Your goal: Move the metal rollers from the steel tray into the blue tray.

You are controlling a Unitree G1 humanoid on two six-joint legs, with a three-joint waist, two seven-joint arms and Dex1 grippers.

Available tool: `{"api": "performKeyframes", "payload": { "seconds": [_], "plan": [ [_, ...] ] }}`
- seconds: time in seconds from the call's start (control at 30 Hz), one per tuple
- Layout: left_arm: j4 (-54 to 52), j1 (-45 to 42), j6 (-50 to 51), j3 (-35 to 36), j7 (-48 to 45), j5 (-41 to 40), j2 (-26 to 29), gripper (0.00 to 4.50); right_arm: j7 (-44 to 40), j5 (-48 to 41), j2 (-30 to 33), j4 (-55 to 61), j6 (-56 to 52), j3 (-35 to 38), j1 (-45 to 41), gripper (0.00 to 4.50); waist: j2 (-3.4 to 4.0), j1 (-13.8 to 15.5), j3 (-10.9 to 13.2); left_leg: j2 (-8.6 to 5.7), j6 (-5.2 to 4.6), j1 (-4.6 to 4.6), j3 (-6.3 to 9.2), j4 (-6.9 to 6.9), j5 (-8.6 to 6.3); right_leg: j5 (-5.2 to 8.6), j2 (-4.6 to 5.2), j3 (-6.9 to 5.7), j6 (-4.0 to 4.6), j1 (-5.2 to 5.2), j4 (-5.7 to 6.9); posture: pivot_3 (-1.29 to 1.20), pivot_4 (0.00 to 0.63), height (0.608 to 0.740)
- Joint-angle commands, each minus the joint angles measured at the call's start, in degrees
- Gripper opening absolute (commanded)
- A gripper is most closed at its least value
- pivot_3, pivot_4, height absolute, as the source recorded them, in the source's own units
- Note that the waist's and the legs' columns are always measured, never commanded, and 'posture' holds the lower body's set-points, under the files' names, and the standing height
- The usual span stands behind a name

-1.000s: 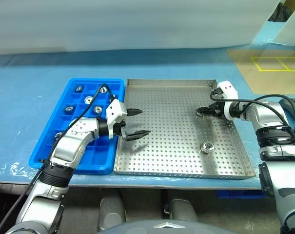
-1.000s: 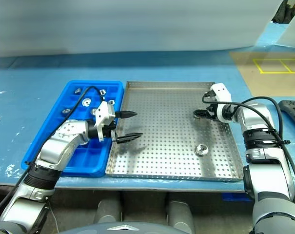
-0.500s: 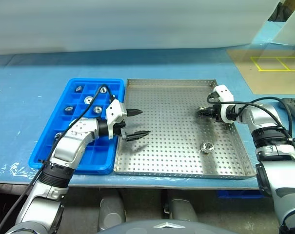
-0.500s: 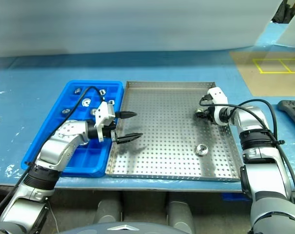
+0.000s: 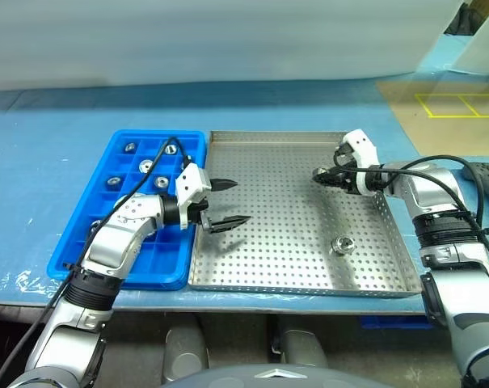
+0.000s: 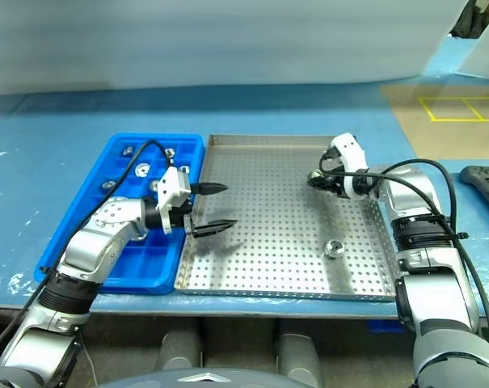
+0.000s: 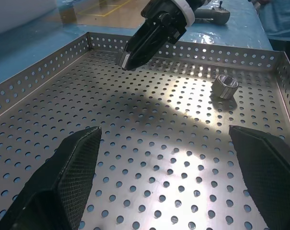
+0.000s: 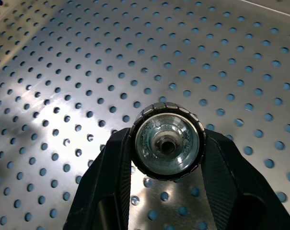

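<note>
Silver steel tray (image 5: 292,267) (dotted with holes), bright blue tray (image 5: 78,242).

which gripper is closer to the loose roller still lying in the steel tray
Right. The right gripper is up-tray of the loose roller, holding another roller; the left gripper hangs open across the steel tray.

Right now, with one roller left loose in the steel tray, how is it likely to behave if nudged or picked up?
The loose roller is a short shiny cylinder, so it probably rolls if tipped onto its side. Its polished metal looks slippery, so a loose grip may let it slide. The right gripper clamps another roller squarely across its sides, so it seems rigid and should hold.
</note>
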State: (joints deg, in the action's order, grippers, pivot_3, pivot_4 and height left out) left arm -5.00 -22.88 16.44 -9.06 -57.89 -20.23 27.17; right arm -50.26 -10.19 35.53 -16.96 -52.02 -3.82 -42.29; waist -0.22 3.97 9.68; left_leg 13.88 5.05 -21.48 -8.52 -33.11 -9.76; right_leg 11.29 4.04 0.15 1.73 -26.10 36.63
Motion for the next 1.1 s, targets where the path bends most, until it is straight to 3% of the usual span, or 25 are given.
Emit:
{"api": "performKeyframes", "payload": {
  "seconds": [0.03, 0.57, 1.1],
  "plan": [
    [-2.21, -0.15, -0.49, 2.05, 0.08, -0.78, 1.07, 4.5, -0.91, -2.29, -1.88, 6.76, -1.52, -1.96, 0.08, 1.63, 0.0, -0.06, 0.0, 0.0, 0.0, 0.01, 0.0, 0.01, 0.0, 0.0, 0.0, 0.0, 0.0, 0.0, 0.0, -0.02, 0.15, 0.74],
    [-14.65, 10.35, 3.7, 9.39, 6.34, -2.73, 6.37, 4.5, -7.02, -2.25, -13.02, 2.45, 14.26, -8.8, -7.93, 1.63, -0.01, 0.85, 0.02, 0.01, 0.0, -0.22, 0.03, 0.16, -0.01, 0.01, 0.12, -0.16, 0.0, -0.19, -0.11, 0.22, 0.15, 0.74],
    [-33.36, 29.12, 10.36, 19.79, 16.27, -6.02, 8.73, 4.5, -14.23, -0.24, -24.47, -7.09, 23.1, -14.83, -15.82, 1.63, -0.03, 4.84, 0.04, 0.05, -0.15, -0.44, 0.14, 0.41, -0.1, 0.03, 0.15, -0.39, 0.0, -0.29, -0.4, 0.47, 0.15, 0.74]
  ]
}}
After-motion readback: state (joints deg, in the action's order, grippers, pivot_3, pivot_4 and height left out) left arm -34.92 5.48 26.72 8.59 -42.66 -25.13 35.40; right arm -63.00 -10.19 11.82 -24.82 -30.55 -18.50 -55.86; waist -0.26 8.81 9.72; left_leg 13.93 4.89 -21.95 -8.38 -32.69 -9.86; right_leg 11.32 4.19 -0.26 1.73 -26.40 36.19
